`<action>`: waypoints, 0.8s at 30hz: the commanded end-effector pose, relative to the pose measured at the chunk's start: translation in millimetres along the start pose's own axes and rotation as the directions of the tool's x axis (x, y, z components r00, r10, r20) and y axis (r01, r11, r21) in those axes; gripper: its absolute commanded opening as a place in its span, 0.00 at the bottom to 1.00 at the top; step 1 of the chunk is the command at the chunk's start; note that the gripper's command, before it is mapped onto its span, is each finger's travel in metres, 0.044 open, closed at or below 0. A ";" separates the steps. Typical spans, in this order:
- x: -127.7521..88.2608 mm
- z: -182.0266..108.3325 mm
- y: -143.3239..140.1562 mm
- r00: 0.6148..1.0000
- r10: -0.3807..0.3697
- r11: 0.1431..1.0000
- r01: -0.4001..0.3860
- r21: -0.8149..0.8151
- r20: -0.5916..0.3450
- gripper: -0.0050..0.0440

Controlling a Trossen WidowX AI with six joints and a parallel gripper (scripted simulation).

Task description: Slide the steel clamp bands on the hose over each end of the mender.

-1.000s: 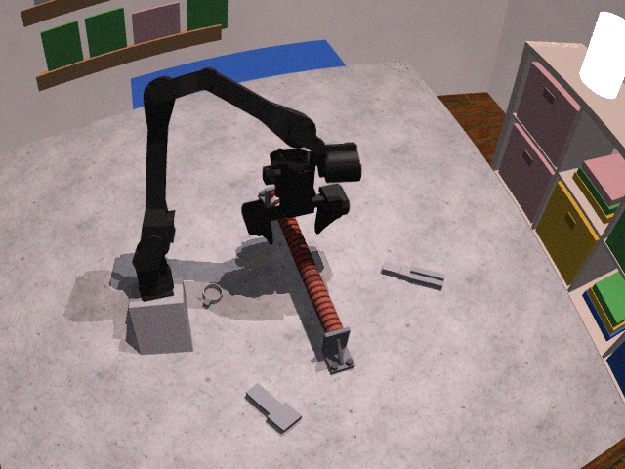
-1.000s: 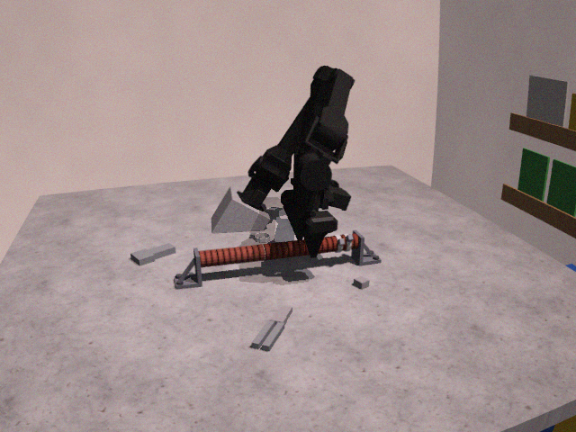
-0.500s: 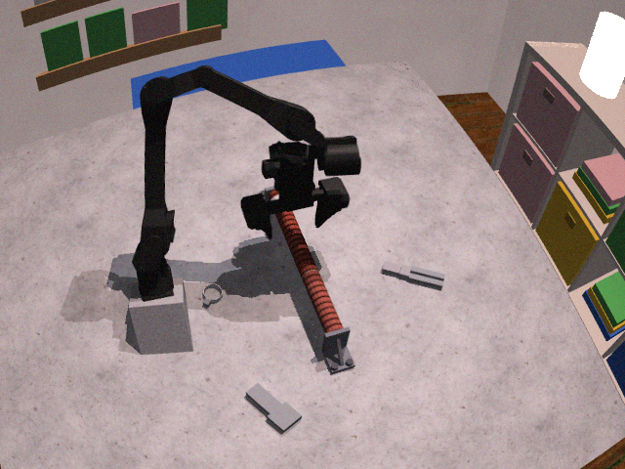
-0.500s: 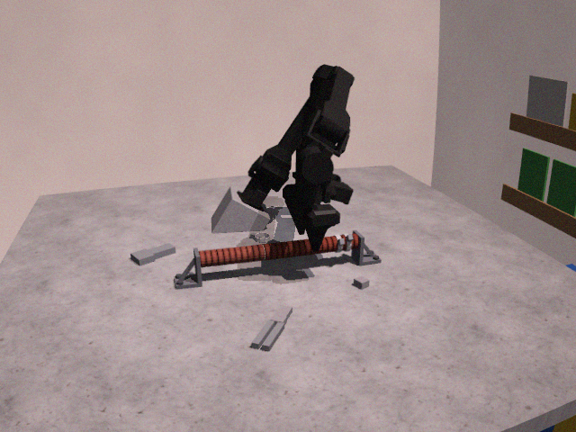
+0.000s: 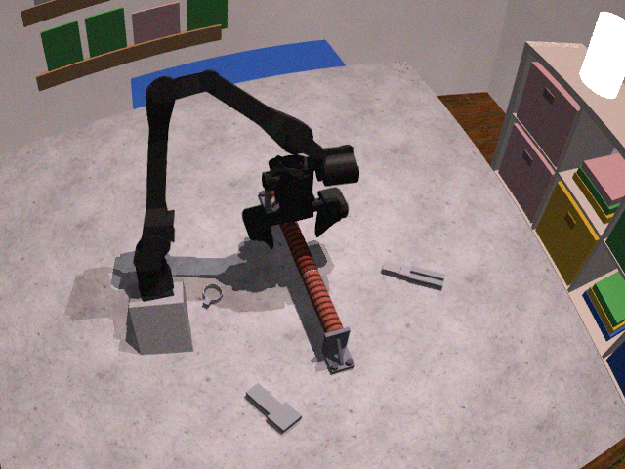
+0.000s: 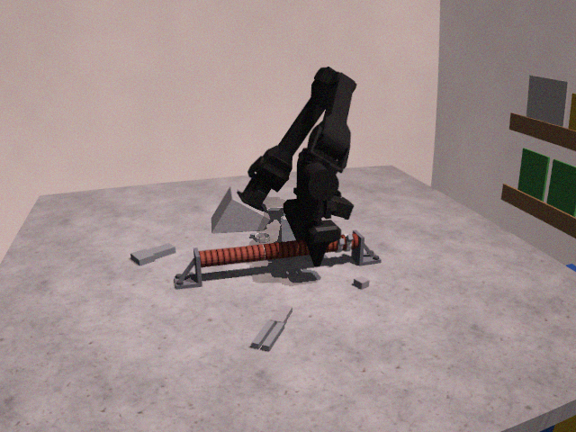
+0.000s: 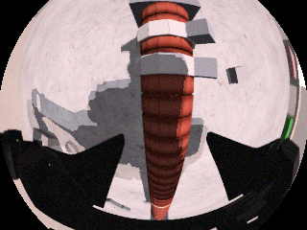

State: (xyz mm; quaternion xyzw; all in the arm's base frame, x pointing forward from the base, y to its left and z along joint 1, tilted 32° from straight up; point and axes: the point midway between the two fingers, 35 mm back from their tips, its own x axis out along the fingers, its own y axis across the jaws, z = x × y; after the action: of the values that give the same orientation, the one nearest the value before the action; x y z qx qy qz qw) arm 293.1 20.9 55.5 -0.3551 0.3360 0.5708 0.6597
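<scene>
A red ribbed hose [image 5: 317, 292] [image 6: 232, 255] [image 7: 165, 103] is held level between two grey end brackets, the near one [image 5: 337, 348] [image 6: 190, 274] and the far one [image 6: 363, 253] [image 7: 165, 2]. Two steel clamp bands sit close together on the hose near its far end. In the wrist view they are the farther band [image 7: 165, 30] and the nearer band [image 7: 168, 64]; in the exterior view they show as a pair [image 6: 346, 241]. My gripper [image 5: 294, 236] [image 6: 316, 256] [image 7: 167, 138] is open wide. Its fingers straddle the hose without touching it, short of the bands. A thin pale line [image 5: 309, 271] [image 6: 264, 251] rings the hose at mid length.
A loose spare clamp ring [image 5: 212, 293] [image 6: 261, 239] lies by the arm's grey pedestal [image 5: 158, 322]. Flat grey blocks lie on the table [image 5: 272, 407] [image 5: 412, 275] [image 6: 152, 254] [image 6: 269, 333], with a small cube [image 6: 361, 282] near the far bracket. A shelf unit [image 5: 564, 201] stands off the table's right edge.
</scene>
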 end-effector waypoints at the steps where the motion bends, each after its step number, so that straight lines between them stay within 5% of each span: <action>1: 11.8 -0.7 2.9 1.000 0.010 1.000 -0.010 0.010 0.006 1.00; 12: 11.8 -0.7 2.9 1.000 0.010 1.000 -0.010 0.010 0.006 1.00; 22: 11.8 -0.7 2.9 1.000 0.010 1.000 -0.010 0.010 0.006 0.51; 24: 11.8 -0.7 2.9 1.000 0.010 1.000 -0.010 0.010 0.006 0.51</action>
State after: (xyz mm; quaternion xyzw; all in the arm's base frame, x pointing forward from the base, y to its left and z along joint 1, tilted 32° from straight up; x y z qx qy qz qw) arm 292.1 25.3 46.0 -0.3517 0.3384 0.5720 0.6592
